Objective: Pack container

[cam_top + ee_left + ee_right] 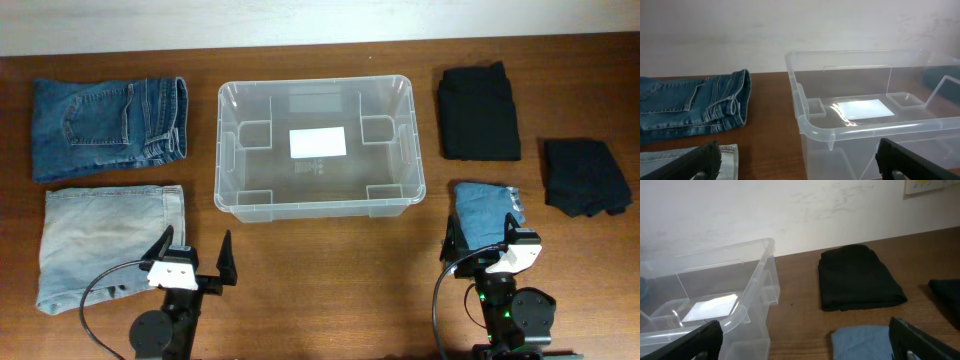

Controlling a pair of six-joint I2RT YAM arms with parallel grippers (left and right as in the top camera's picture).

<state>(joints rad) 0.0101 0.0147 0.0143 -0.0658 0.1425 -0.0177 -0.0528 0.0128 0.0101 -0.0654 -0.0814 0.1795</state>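
L hand (193, 248) fingers wide apart over surface (330, 290), pale jeans (105, 235) just left of it. R hand (482, 238) spread too, blue folded garment (485, 208) btwn its tips. Clear container (300, 207) beyond, ahead-right of L hand, ahead-left of R. Farthest: dark jeans (105, 125), black folded garment (480, 110).

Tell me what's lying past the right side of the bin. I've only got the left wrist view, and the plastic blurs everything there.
Observer: Three folded pieces lie right of the container: a large black garment, a smaller black garment and a blue garment.
Operator: Which sits closest to the right arm?
Observer: The blue garment. The right gripper hangs open over its near edge.
Operator: Do the two black ones touch?
Observer: No, bare table shows between them.
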